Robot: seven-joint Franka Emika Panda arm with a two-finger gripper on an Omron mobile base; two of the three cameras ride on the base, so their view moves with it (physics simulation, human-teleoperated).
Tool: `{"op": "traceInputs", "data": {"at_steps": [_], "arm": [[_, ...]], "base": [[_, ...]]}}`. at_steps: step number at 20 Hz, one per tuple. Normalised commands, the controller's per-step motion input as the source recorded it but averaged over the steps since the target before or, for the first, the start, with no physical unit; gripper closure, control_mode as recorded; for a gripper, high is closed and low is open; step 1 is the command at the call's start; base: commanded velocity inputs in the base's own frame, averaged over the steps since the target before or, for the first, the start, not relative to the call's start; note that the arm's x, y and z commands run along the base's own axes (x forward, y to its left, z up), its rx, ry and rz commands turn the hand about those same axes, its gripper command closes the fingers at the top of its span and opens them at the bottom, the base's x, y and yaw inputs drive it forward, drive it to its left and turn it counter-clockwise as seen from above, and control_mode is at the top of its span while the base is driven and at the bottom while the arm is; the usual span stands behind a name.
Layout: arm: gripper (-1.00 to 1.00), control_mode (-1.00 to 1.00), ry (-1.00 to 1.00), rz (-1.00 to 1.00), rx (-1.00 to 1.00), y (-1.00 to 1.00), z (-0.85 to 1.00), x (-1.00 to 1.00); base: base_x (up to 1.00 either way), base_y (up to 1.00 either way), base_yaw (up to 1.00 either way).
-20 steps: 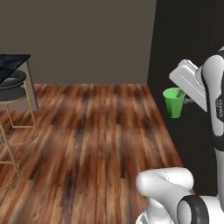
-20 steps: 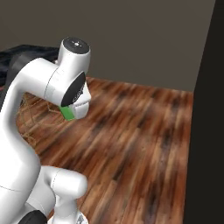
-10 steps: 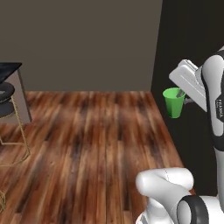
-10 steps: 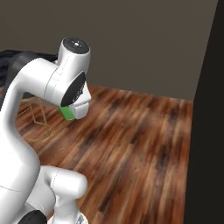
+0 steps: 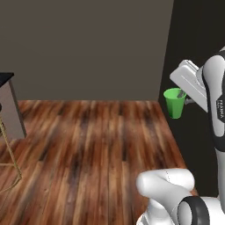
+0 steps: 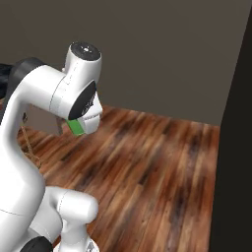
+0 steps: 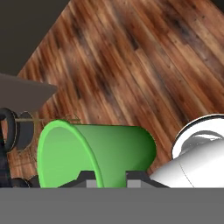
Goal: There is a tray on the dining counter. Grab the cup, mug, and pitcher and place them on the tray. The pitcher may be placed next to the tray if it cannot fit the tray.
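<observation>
The cup (image 5: 175, 103) is a bright green tapered tumbler, held in the air at the hand's left side over the wooden floor. My gripper (image 5: 182, 94) is shut on its rim. The hand view shows the cup (image 7: 105, 151) lying sideways across the picture, with my gripper (image 7: 111, 177) pinching its wall between the two fingertips. A slice of the green cup (image 6: 76, 127) shows under the wrist in the right base view. A corner of the black-topped dining counter (image 5: 5, 78) peeks in at the far left. The tray, the mug and the pitcher are out of view.
Wooden floor (image 5: 92, 140) stretches ahead to a dark grey wall (image 5: 88, 44). A tall black cabinet (image 5: 197, 35) stands on the right. Thin gold stool legs (image 5: 9, 160) rise by the counter's end, and black stool seats (image 7: 15, 131) show at the hand view's left.
The counter and stool have slid left in the left base view, so the base has moved; they are nearly out of frame. The cup stays gripped in the same pose.
</observation>
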Motion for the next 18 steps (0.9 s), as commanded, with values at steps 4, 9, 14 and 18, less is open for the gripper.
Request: {"op": "traceInputs", "data": {"at_steps": [4,9,14,18], "arm": [[1.00,1.00,0.00,0.00,0.00,0.00,0.00,0.00],[1.00,1.00,0.00,0.00,0.00,0.00,0.00,0.00],[1.00,1.00,0.00,0.00,0.00,0.00,0.00,0.00],[1.00,1.00,0.00,0.00,0.00,0.00,0.00,0.00]], "base": [[1.00,-0.10,0.06],[1.00,-0.12,0.11],[1.00,-0.21,0.22],[1.00,-0.37,0.32]]}}
